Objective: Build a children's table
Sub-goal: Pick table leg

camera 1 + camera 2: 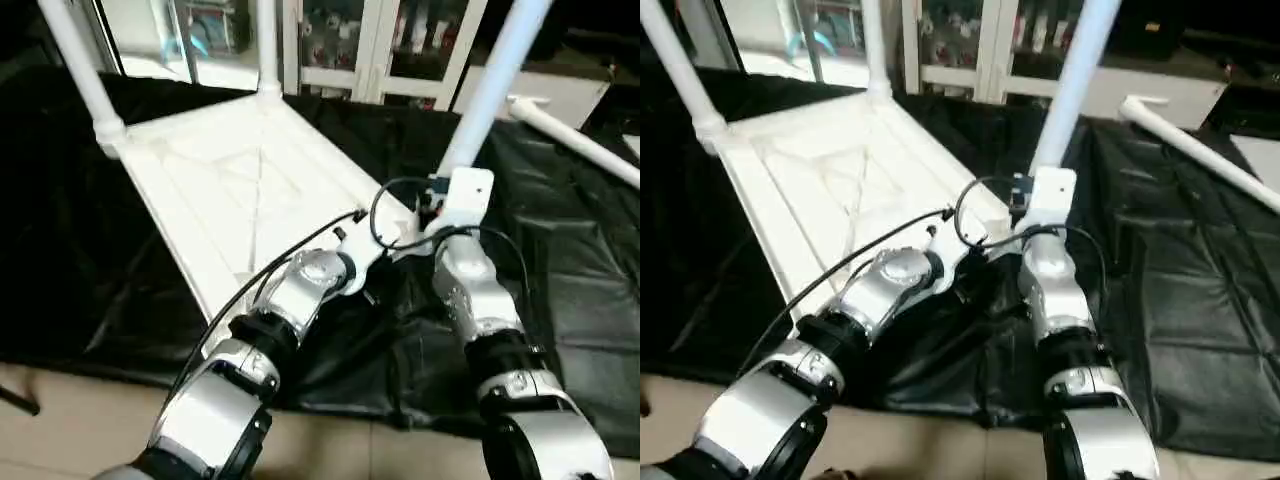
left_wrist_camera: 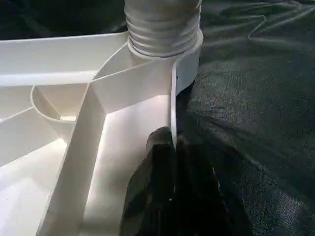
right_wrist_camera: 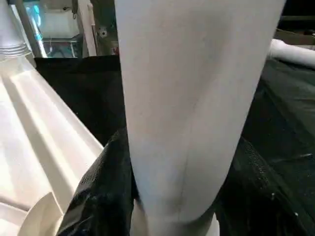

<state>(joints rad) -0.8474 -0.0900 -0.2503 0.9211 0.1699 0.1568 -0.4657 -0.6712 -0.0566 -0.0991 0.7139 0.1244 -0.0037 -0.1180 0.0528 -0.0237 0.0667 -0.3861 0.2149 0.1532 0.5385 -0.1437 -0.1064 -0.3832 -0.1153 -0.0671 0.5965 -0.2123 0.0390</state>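
Observation:
The white tabletop (image 1: 250, 180) lies upside down on black cloth, ribs up. My right gripper (image 3: 179, 162) is shut on an upright white leg (image 1: 490, 90) at the near right corner, one black finger (image 3: 108, 187) on each side of the tube. That leg's ribbed end (image 2: 162, 24) sits in the round corner socket (image 2: 189, 59). My left gripper (image 2: 172, 147) is shut on the tabletop's thin rim wall just below that socket. Two more legs (image 1: 80, 65) (image 1: 266, 45) stand in the far corners. Another leg (image 1: 575, 140) lies loose on the cloth at the right.
The black cloth (image 1: 80, 260) covers a work table under and around the tabletop. Beige floor (image 1: 60, 420) shows at the near left. Glass-fronted doors (image 1: 370, 50) and a low white ledge (image 1: 560, 95) stand behind the work.

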